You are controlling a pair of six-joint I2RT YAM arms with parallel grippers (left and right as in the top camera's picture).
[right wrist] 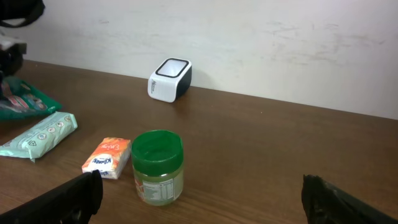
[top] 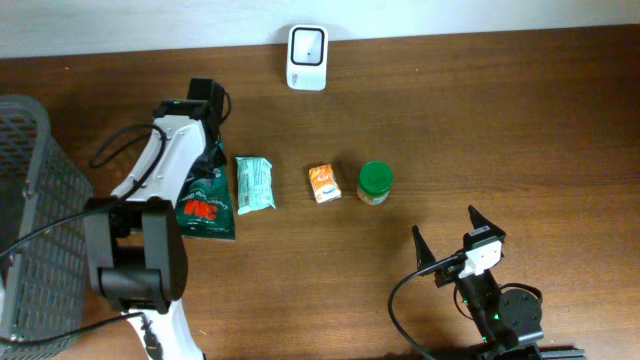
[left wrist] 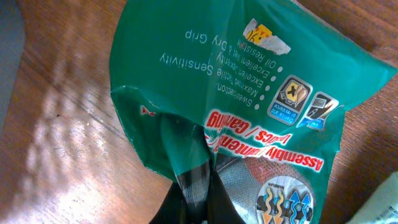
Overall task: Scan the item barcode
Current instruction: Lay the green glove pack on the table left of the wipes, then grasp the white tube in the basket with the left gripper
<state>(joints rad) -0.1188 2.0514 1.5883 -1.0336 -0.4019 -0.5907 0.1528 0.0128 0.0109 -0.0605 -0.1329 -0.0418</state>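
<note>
Pinching the green packet (left wrist: 236,93) between closed left fingers (left wrist: 225,210).

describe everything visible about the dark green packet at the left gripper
The dark green packet is a glossy, crinkled plastic bag with white and red print, small icon badges and a torn yellow sticker. It seems to rest on the wooden table, just left of the pale green packet. The left gripper is shut, pinching one edge.

We see open table (top: 470,130) between the white scanner (top: 307,57) and a row of items (green bag (top: 208,210), pale packet (top: 254,184), orange carton (top: 323,184), green-lidded jar (top: 375,182)), all set close together. The left arm (top: 165,165) overhangs the bag; a wire basket (top: 30,190) walls the left edge.
</note>
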